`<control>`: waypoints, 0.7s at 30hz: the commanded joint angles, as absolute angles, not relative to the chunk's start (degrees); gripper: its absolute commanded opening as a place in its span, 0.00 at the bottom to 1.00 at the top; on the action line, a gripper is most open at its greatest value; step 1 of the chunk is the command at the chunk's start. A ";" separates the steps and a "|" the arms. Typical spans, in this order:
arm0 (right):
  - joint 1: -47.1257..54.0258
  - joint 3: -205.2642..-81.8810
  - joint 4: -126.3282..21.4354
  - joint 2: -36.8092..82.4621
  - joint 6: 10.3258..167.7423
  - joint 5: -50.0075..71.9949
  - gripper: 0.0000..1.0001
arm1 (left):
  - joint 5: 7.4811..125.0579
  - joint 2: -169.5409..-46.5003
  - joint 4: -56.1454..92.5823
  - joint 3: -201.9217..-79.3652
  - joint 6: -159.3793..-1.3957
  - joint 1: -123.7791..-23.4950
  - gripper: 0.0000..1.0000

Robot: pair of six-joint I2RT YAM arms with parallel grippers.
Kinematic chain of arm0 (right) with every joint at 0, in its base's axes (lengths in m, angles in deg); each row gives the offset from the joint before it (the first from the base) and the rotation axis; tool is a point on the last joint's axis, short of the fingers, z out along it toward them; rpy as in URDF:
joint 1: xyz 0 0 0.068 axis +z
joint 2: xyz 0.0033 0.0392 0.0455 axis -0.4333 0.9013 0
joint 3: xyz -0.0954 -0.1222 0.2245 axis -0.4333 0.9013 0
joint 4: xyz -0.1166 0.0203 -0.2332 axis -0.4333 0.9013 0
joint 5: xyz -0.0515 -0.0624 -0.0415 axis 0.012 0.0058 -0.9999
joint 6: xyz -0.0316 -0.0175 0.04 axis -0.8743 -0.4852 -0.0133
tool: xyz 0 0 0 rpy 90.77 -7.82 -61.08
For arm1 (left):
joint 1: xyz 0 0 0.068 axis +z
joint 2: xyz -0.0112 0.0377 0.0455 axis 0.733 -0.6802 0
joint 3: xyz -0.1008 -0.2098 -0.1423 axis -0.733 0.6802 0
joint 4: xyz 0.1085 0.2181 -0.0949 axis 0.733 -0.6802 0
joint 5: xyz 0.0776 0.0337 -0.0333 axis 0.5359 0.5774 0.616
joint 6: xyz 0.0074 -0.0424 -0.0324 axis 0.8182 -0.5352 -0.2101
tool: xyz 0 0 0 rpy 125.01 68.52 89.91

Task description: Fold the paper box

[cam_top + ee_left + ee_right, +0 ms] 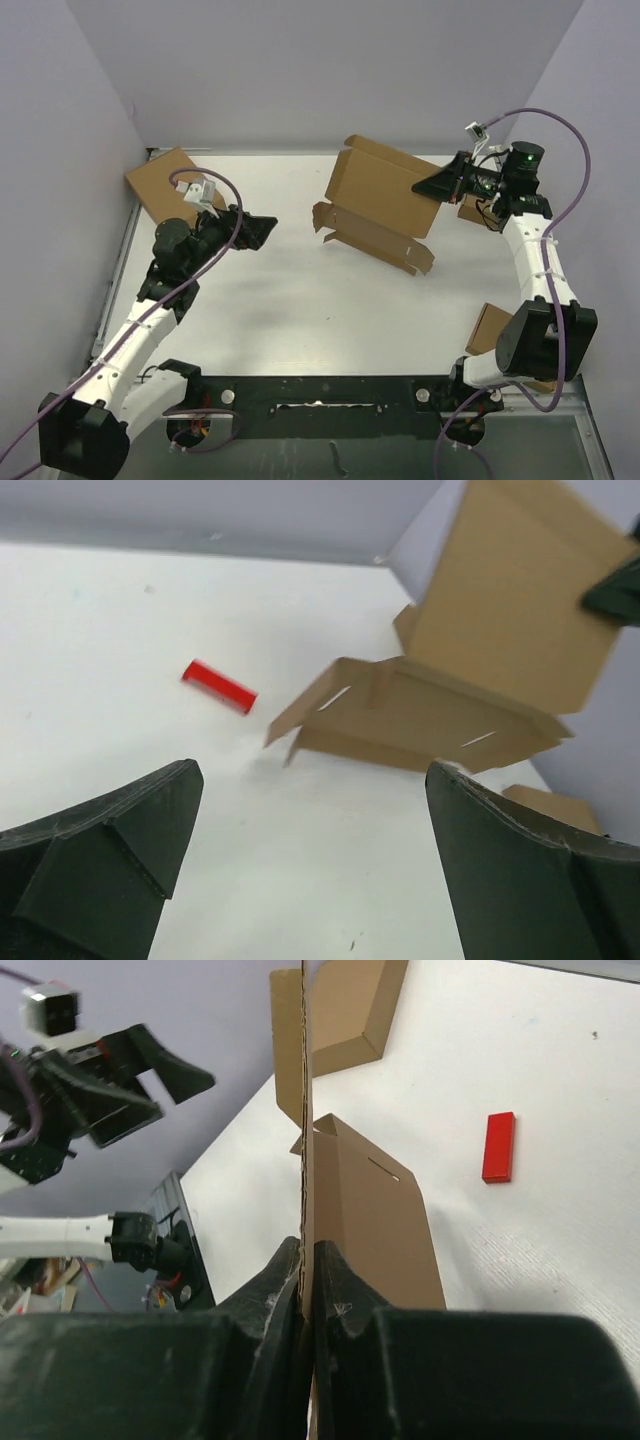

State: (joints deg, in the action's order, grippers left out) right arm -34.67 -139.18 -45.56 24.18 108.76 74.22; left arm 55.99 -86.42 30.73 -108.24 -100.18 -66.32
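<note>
Overhead, we see a brown cardboard paper box (375,200), not yet folded, held up above a white table (280,310). Its large panel stands tilted up off the surface, with a narrower flap bent along its far edge. A lower strip spreads from the panel toward the arms' bases. It is cut with two thin slots and ends in small tabs. The box's long axis runs at a slant, from far left to near right.

The right gripper (440,183) sits at the box's right end, jaws pinched narrow on the edge of the raised panel. The right wrist view shows the cardboard edge-on, clamped between the two fingers. The left gripper (262,228) hovers to the left of the box, apart from it, jaws spread wide and holding nothing, pointing toward the box's left end.

We judge that the coming move turns on this: the free left end of the strip lies ahead of the open left jaws. That places the left arm to reach it while the right arm steadies the panel.

A small red block (219,686) lies on the table on the far side of the box; the overhead view does not show it. A flat cardboard sheet (165,180) lies well left of the box, behind the left arm. A second cardboard sheet (490,330) lies nearer than the box's right end, beside the right arm's base.
</note>
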 commanded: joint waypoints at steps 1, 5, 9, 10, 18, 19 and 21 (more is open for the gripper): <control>-33.76 -144.11 -25.14 22.36 90.24 80.39 0.00 | 48.15 -88.20 26.81 -104.12 -97.17 -60.66 0.92; -33.29 -145.07 -24.64 22.60 91.63 84.28 0.00 | 44.99 -91.33 32.56 -101.59 -98.72 -59.79 0.80; -33.06 -144.85 -22.53 24.79 88.74 80.31 0.00 | 43.94 -94.56 38.33 -99.02 -101.12 -59.79 0.77; -33.02 -144.91 -21.22 26.03 86.43 78.87 0.00 | 43.64 -95.39 39.70 -98.45 -101.70 -59.79 0.77; -32.34 -146.21 -12.33 34.81 67.69 73.92 0.00 | 39.62 -103.27 49.41 -94.63 -104.66 -59.81 0.75; -32.31 -146.10 -12.20 35.01 66.56 74.55 0.00 | 39.47 -104.42 50.70 -94.18 -104.92 -59.86 0.75; -32.36 -145.95 -11.92 35.17 64.87 76.05 0.00 | 38.90 -107.33 52.81 -93.65 -105.28 -59.97 0.75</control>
